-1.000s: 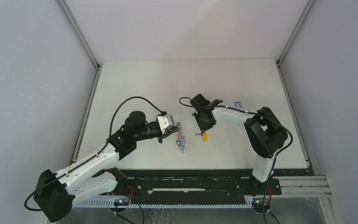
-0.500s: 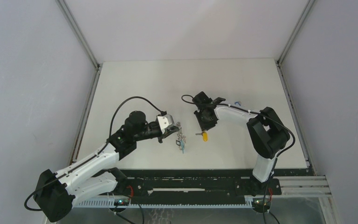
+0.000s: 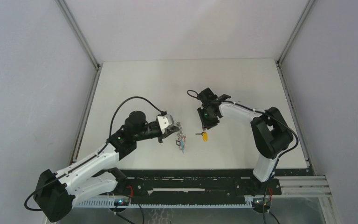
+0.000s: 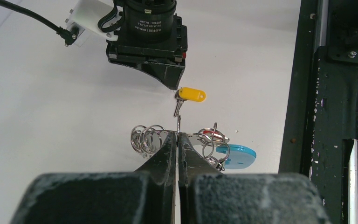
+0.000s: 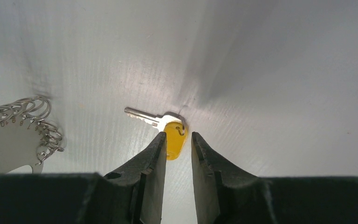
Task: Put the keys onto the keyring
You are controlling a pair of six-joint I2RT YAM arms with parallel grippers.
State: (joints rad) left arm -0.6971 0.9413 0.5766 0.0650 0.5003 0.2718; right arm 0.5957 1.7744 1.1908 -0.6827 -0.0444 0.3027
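Note:
My left gripper (image 3: 175, 129) is shut on the keyring (image 3: 181, 138), pinching its flat grey metal plate (image 4: 192, 140) at its edge. In the left wrist view, silver loops (image 4: 145, 138) hang to the left of the jaws; a small red tag (image 4: 209, 133) and a cyan piece (image 4: 237, 156) sit to the right. One of the keys, with a yellow head (image 3: 204, 136) and a silver blade, lies flat on the table beside the ring. My right gripper (image 3: 206, 126) hovers just over it, jaws slightly open and not holding it. In the right wrist view the yellow key (image 5: 174, 140) shows between the fingertips. The other keys are out of view.
The black rail (image 4: 340, 107) along the table's near edge runs close on the near side of the keyring. Grey enclosure walls (image 3: 37, 70) stand on both sides. The right arm's elbow (image 3: 270, 133) rises near the right side of the white table (image 3: 168, 79).
My right gripper has opened a little, and it has risen and turned slightly. The yellow key has stayed in place on the table. The left arm has not moved.

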